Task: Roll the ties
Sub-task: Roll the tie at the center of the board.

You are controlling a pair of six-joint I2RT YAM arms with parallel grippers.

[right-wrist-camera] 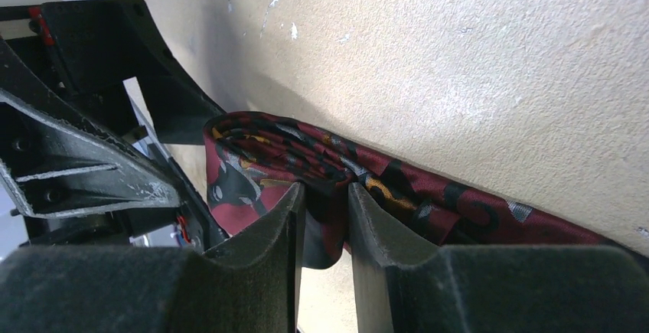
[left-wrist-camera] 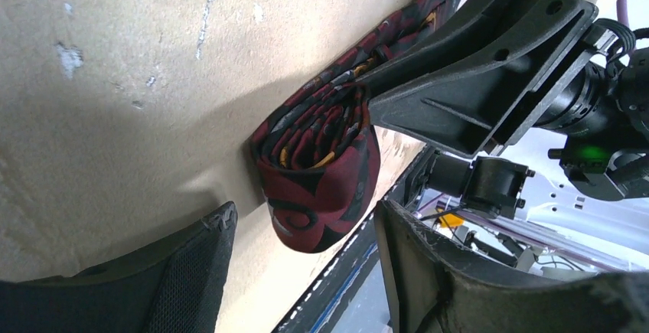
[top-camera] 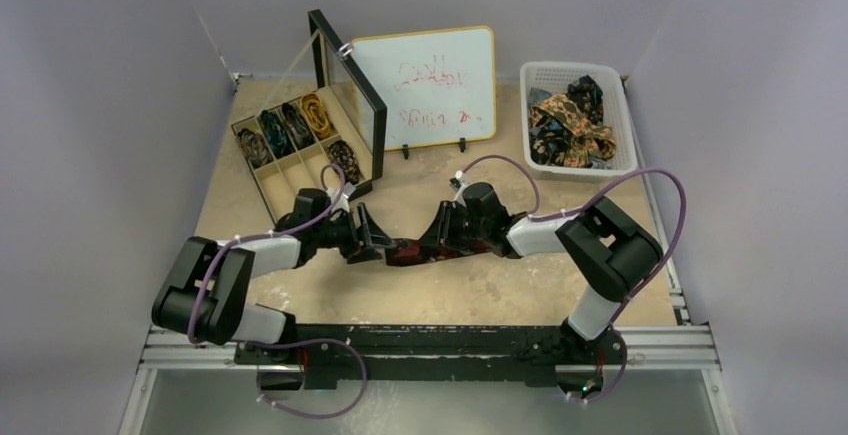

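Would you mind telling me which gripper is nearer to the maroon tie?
Right. The right gripper has its fingers pinched on the maroon tie; the left gripper is open, its fingers flanking the rolled end without touching.

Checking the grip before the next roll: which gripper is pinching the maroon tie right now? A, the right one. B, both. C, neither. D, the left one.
A: the right gripper has its fingers closed on a fold of the maroon tie, while the left gripper stands open with the rolled end between its fingers, unpinched.
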